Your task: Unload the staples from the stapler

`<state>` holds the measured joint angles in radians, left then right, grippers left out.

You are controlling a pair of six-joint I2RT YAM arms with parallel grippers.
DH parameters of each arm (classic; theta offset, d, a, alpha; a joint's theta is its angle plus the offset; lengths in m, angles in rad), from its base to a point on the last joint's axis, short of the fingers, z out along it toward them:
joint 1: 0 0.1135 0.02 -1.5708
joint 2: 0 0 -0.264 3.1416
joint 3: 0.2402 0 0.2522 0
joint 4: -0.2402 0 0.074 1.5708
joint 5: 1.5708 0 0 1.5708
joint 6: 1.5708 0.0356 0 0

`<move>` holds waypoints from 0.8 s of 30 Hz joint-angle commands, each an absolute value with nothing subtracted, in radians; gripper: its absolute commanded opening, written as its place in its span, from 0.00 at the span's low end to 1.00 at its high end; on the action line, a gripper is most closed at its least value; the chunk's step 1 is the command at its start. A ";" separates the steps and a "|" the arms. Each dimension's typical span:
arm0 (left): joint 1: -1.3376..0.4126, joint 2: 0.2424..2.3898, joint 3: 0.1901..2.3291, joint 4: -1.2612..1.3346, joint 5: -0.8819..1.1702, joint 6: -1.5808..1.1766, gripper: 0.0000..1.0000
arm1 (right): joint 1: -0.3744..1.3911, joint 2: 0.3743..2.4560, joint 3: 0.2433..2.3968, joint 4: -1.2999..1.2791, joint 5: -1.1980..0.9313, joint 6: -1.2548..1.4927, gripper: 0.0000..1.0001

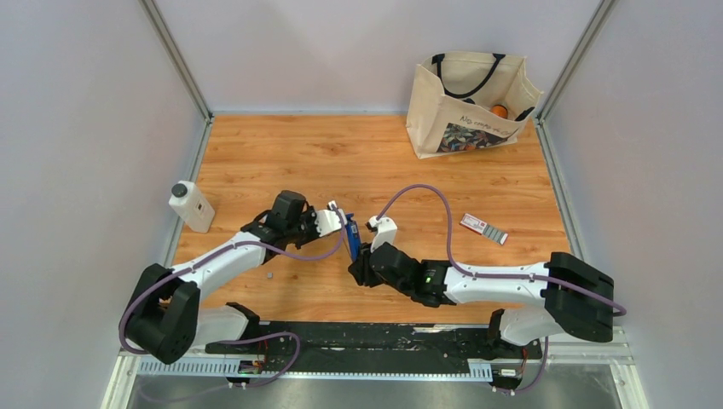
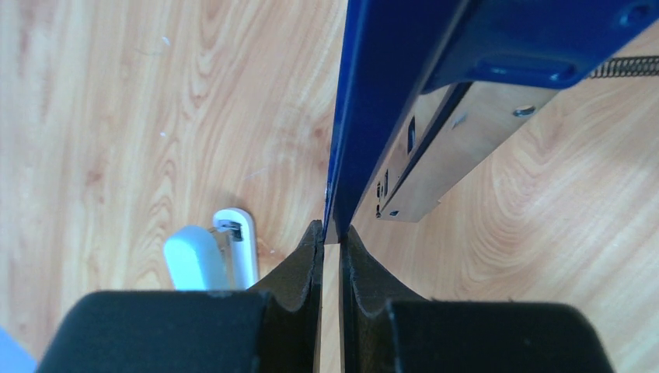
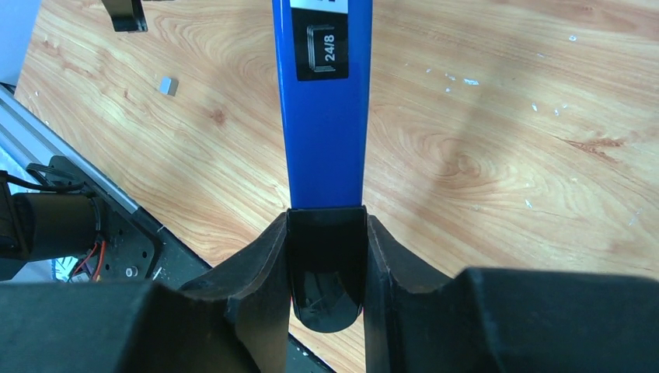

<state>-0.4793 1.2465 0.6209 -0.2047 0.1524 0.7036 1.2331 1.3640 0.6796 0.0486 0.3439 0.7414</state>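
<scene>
The blue stapler is held off the table between both grippers at the centre. My left gripper is shut on one thin blue edge of it. In the left wrist view the stapler is opened, with the metal magazine swung away from the blue part and a spring showing. My right gripper is shut on the stapler's black end, with the blue body running away from the fingers. One small grey staple bit lies on the table; it also shows in the right wrist view.
A canvas tote bag stands at the back right. A white bottle stands at the left edge. A small white-and-red box lies to the right. The black mounting rail runs along the near edge.
</scene>
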 commanded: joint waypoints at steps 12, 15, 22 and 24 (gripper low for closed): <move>-0.574 1.187 0.488 0.150 -0.129 0.986 0.00 | 1.258 1.335 0.687 0.035 0.385 0.699 0.00; -0.600 1.183 0.428 0.241 -0.158 1.069 0.00 | 1.258 1.322 0.680 0.025 0.396 0.699 0.00; -0.637 1.164 0.393 0.288 -0.195 1.124 0.00 | 1.258 1.328 0.699 0.026 0.411 0.695 0.00; -0.652 1.160 0.380 0.310 -0.207 1.134 0.00 | 1.258 1.338 0.709 0.029 0.411 0.690 0.00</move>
<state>-0.6159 1.1866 0.4068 0.2317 -0.1196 1.0336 1.2545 1.3575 0.6632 -0.0341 0.3542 0.7258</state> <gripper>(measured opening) 0.127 0.346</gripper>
